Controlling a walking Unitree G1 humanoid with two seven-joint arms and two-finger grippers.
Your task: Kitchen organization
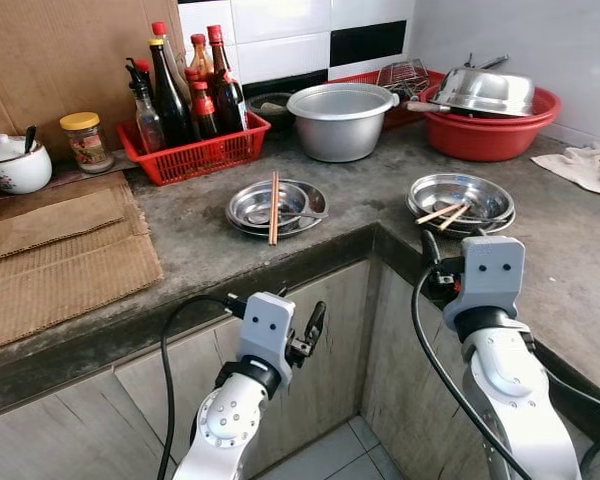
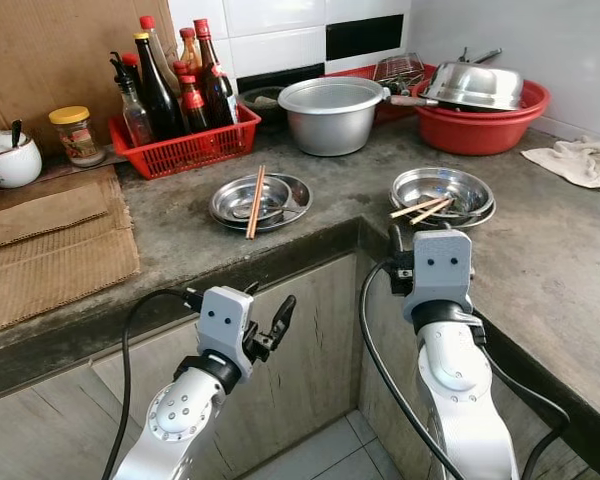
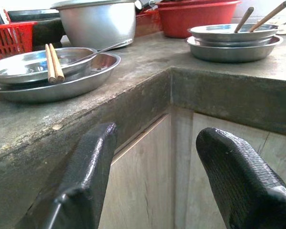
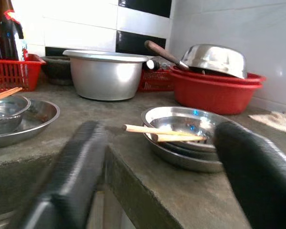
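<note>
On the grey stone counter [image 1: 200, 250], a steel plate [image 1: 277, 207] holds a small bowl, a spoon and a pair of chopsticks [image 1: 274, 208]. Further right is a stack of steel plates [image 1: 460, 200] with a second pair of chopsticks [image 1: 445, 213] resting in it. My left gripper [image 3: 157, 176] is open and empty. It is in front of the cabinet door, below the counter's edge and short of the left plate [image 3: 47, 76]. My right gripper [image 4: 162, 181] is also open and empty, at the counter's front edge just before the right stack [image 4: 190, 138].
Along the back are a red basket of sauce bottles [image 1: 195, 150], an aluminium pot [image 1: 340, 120] and a red basin [image 1: 490, 135] holding a steel pan. A jar [image 1: 85, 140], a white lidded pot [image 1: 15, 165] and cardboard sheets [image 1: 50, 250] lie left. A cloth [image 1: 590, 165] lies far right.
</note>
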